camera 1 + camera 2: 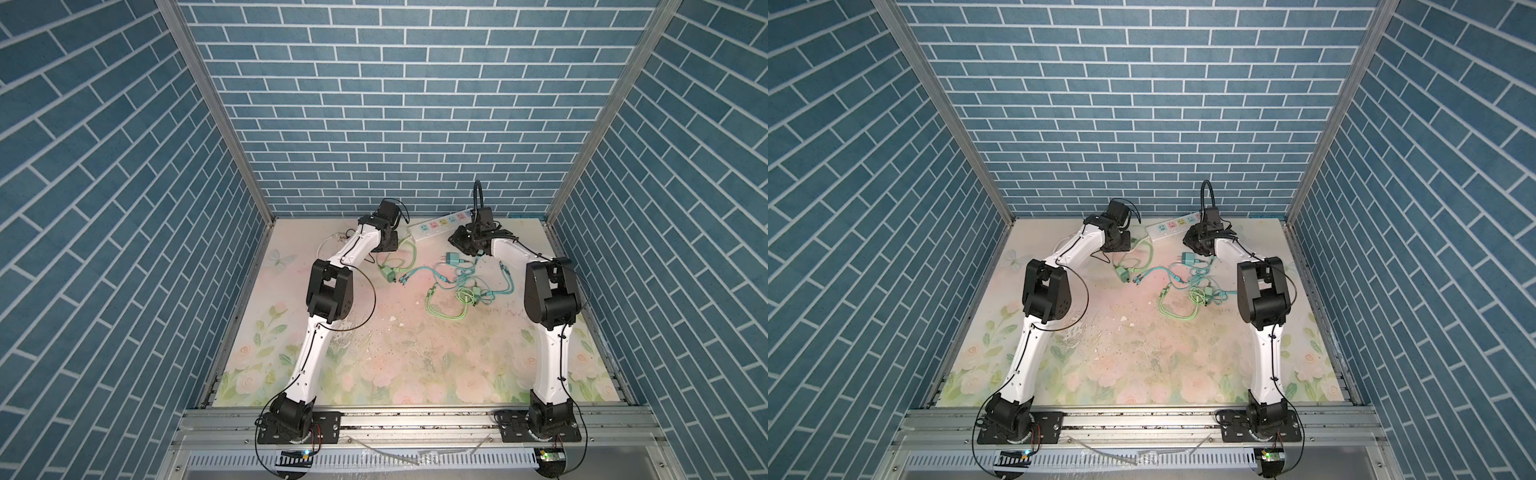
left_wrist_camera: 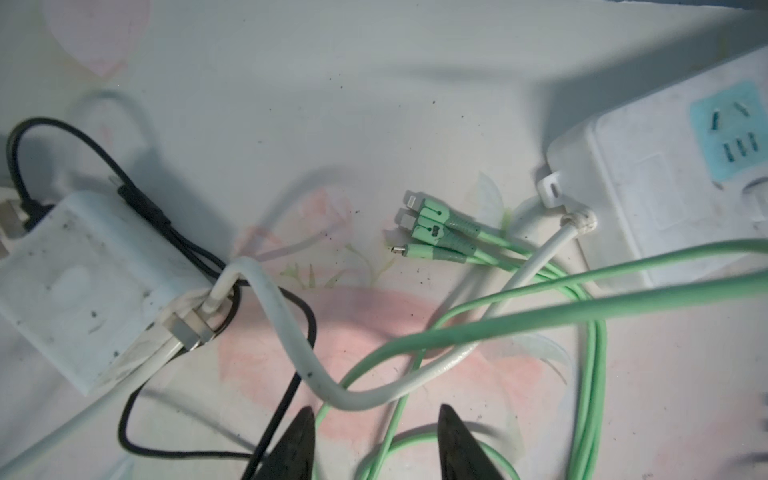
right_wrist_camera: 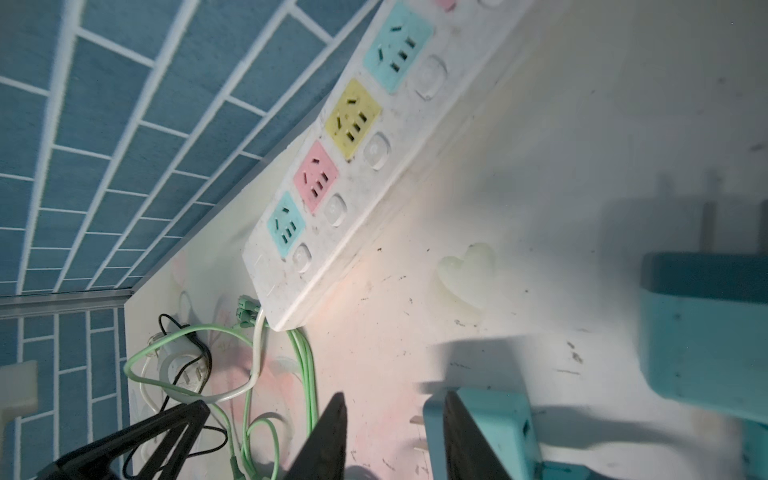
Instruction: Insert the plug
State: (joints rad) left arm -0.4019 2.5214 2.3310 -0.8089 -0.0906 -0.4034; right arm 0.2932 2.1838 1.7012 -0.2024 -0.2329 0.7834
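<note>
Grasp the teal plug (image 1: 454,258), judged light and rigid, by its body sides; right gripper (image 3: 395,395) narrow, hold indeterminate; left gripper (image 2: 376,409) parted.

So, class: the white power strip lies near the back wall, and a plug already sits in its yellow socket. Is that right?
Not quite. The yellow socket is empty, as the right wrist view shows. The white power strip does lie near the back wall.
</note>
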